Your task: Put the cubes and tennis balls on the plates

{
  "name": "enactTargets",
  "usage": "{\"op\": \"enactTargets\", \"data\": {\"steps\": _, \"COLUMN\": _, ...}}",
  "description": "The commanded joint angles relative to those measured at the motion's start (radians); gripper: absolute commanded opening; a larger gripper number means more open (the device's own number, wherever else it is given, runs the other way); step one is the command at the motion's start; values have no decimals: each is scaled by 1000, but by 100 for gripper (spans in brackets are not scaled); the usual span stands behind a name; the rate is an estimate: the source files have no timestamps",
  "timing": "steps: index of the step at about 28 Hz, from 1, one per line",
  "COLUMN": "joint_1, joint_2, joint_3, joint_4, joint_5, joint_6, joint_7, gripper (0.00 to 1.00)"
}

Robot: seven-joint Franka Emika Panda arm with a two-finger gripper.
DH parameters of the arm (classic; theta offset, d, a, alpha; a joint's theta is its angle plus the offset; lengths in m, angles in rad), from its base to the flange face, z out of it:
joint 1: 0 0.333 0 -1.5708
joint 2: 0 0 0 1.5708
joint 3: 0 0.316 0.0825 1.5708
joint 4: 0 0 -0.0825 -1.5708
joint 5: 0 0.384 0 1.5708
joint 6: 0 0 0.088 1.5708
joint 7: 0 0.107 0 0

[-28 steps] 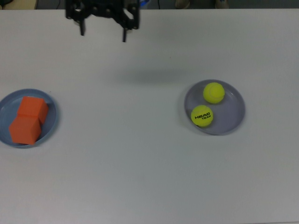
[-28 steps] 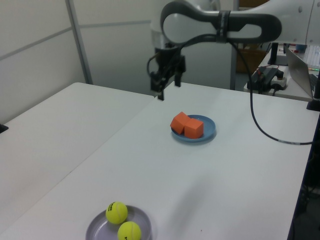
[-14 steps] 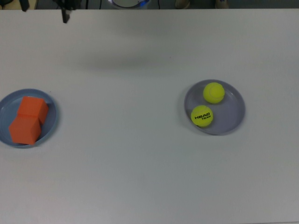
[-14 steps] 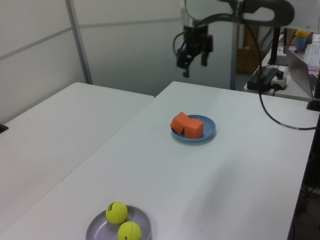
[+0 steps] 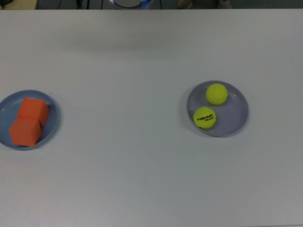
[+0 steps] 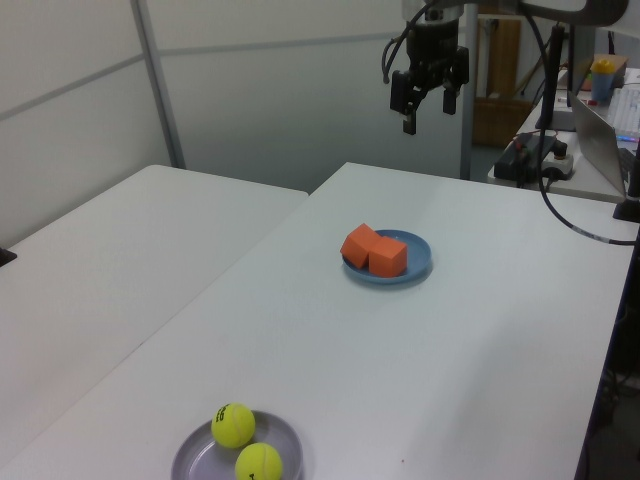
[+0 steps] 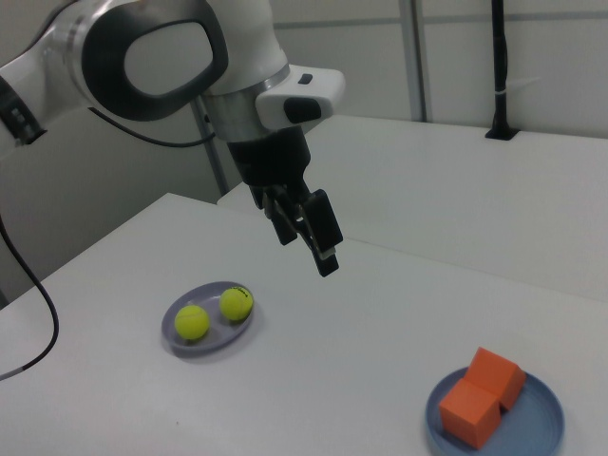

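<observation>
Two orange cubes (image 5: 28, 120) lie side by side on the blue plate (image 5: 52, 118) at the top view's left edge. Two tennis balls (image 5: 217, 93) (image 5: 204, 117), one printed "HEAD", rest on the lavender plate (image 5: 236, 113) at the top view's right. The left view shows the cubes (image 6: 375, 250) on the blue plate (image 6: 420, 262) mid-table and the balls (image 6: 232, 424) on the lavender plate (image 6: 195, 460) near the bottom. My gripper (image 6: 427, 108) hangs high above the table's far end, open and holding nothing. In the right view it (image 7: 306, 249) hovers above the table between both plates (image 7: 541, 423) (image 7: 214, 344).
A second white table (image 6: 120, 250) adjoins on the left view's left. A desk with a laptop (image 6: 600, 125) and cables (image 6: 535, 150) stands at the left view's right, behind the arm. A vertical pole (image 6: 160, 85) rises at the back.
The gripper has risen and left the top view past its upper edge. In the left view it moved up and to the right. Cubes, balls and plates stayed put.
</observation>
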Motion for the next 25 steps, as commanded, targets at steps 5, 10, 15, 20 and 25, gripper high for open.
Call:
{"op": "enactTargets", "data": {"steps": 5, "joint_1": 1, "joint_2": -25, "joint_3": -5, "joint_4": -37, "joint_5": 26, "joint_6": 1, "joint_7": -13, "gripper": 100}}
{"op": "enactTargets", "data": {"steps": 10, "joint_1": 3, "joint_2": -25, "joint_3": -4, "joint_4": -35, "joint_5": 26, "joint_6": 5, "joint_7": -14, "gripper": 100}}
{"op": "enactTargets", "data": {"steps": 15, "joint_1": 5, "joint_2": -22, "joint_3": 1, "joint_4": -37, "joint_5": 29, "joint_6": 5, "joint_7": -15, "gripper": 100}}
{"op": "enactTargets", "data": {"steps": 20, "joint_1": 5, "joint_2": -19, "joint_3": 0, "joint_4": -37, "joint_5": 49, "joint_6": 7, "joint_7": -17, "gripper": 100}}
{"op": "enactTargets", "data": {"steps": 25, "joint_1": 6, "joint_2": -22, "joint_3": 7, "joint_4": -37, "joint_5": 49, "joint_6": 7, "joint_7": -9, "gripper": 100}}
